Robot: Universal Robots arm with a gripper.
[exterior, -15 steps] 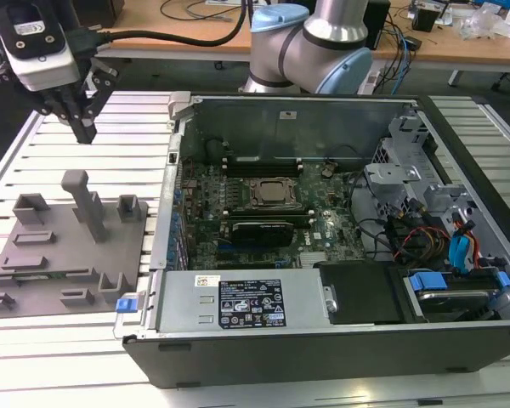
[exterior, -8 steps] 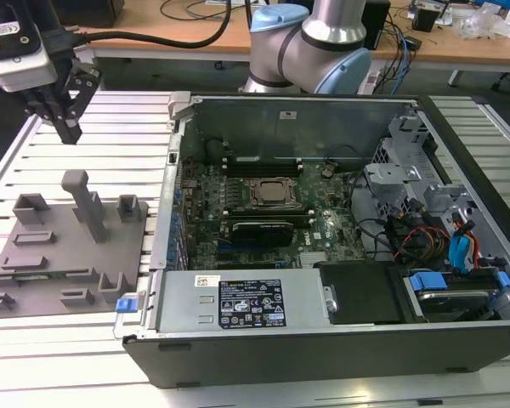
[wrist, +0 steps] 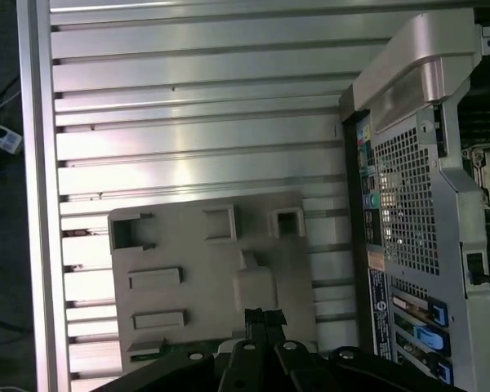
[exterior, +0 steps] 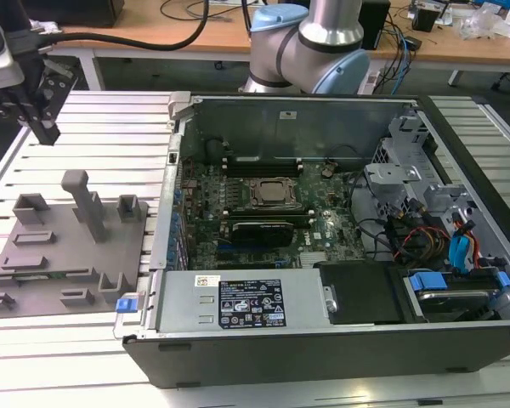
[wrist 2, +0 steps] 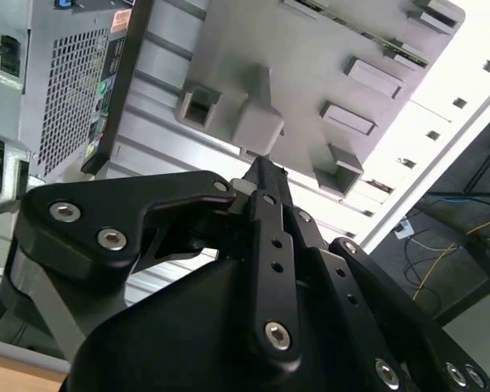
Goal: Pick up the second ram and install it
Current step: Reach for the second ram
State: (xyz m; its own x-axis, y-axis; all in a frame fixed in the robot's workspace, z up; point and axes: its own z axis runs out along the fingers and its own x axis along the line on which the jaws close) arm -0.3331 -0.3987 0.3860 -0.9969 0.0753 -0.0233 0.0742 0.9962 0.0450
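Observation:
The second ram (exterior: 47, 274) is a thin green stick lying in a groove near the front of the grey plastic tray (exterior: 34, 234), at the exterior view's left. In the first wrist view a strip of the ram (wrist: 159, 349) shows at the tray's edge, close to the fingertips. My gripper (exterior: 49, 134) hangs above the slotted table, behind the tray and well apart from the ram. Its black fingers (wrist: 254, 320) sit close together with nothing between them. In the second wrist view the gripper (wrist 2: 265, 167) points at the tray's tall post (wrist 2: 257, 114).
An open computer case (exterior: 340, 340) fills the exterior view's middle and right, with the motherboard (exterior: 263, 204) and its black slots (exterior: 259, 161) inside. The arm's base (exterior: 306, 42) stands behind the case. The slotted aluminium table (exterior: 110, 127) lies bare around the tray.

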